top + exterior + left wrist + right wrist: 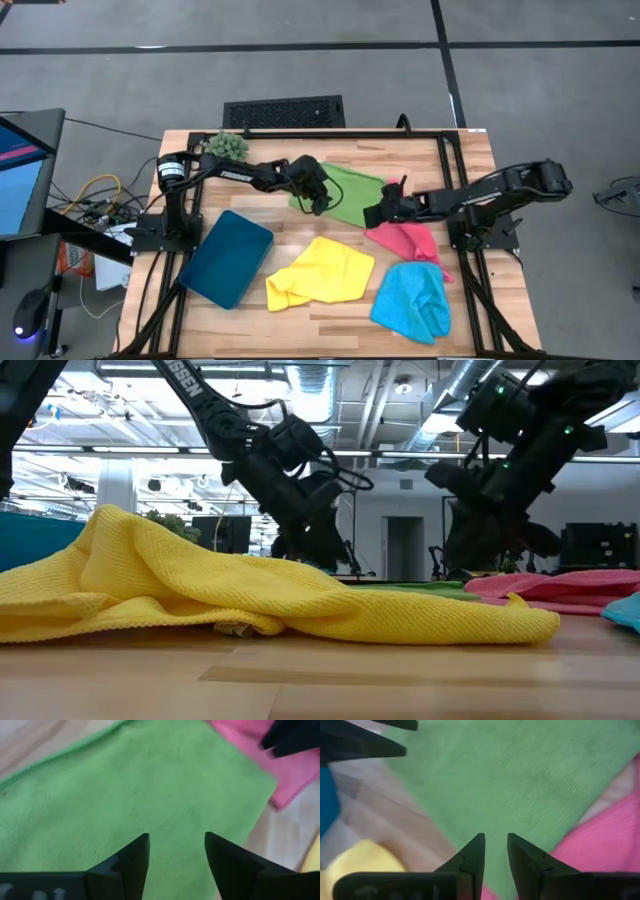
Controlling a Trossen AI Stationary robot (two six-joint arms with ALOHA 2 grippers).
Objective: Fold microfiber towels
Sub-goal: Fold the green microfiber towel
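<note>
Green towel [352, 193] lies flat between both sets of fingers: left gripper [176, 851] open above it, right gripper [496, 851] narrowly open at its edge. Looks like pre-grasp; next, pinch corners.

The pale, plank-built wooden tabletop [330, 310] shows fine grain with a faint satin sheen. On it, the crumpled yellow microfiber towel [250, 595] is a matt cloth with a tight ribbed weave and a stitched hem. The flat green microfiber towel [125, 795] looks equally matt and finely textured, as do the pink cloth towel [605, 840] and the light blue cloth towel [412, 300]. The rectangular dark teal tray [226, 257] appears smooth, rigid and dull.
</note>
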